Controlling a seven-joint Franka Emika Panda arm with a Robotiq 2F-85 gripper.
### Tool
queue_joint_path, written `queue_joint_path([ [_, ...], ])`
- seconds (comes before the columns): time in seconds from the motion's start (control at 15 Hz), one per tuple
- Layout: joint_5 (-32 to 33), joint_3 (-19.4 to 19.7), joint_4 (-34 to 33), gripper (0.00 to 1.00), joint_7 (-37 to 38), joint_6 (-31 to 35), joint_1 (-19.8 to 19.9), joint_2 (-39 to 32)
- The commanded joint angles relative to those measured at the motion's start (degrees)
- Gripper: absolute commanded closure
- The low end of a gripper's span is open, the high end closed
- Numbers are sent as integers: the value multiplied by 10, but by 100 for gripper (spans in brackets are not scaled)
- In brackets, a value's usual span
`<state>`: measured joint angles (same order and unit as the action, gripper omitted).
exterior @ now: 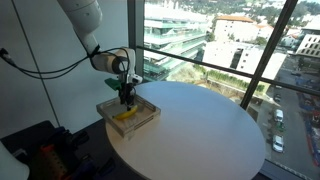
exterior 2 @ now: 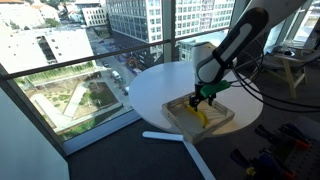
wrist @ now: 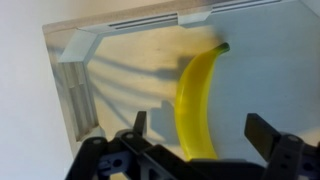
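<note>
A round white table [exterior: 205,125] carries everything, and it shows in both exterior views [exterior 2: 160,85]. A shallow tray [exterior: 138,128] of pale wood sits flat on its top. The table's rim curves just beside the tray on one side, and the wide bare top spreads away from the tray's opposite side [exterior 2: 215,126]. In the wrist view the white tabletop [wrist: 20,100] shows outside the tray's slatted wall [wrist: 75,85]. A yellow banana [wrist: 197,95] lies flat on the tray's floor, apart from that wall
</note>
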<state>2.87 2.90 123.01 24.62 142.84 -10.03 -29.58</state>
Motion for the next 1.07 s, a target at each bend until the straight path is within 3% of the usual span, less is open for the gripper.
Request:
queue_joint_path([
  [0.0,4,7,-1,0,8,6,-8,-3],
  [1.0,13,35,-10,0,30,39,-33,-34],
])
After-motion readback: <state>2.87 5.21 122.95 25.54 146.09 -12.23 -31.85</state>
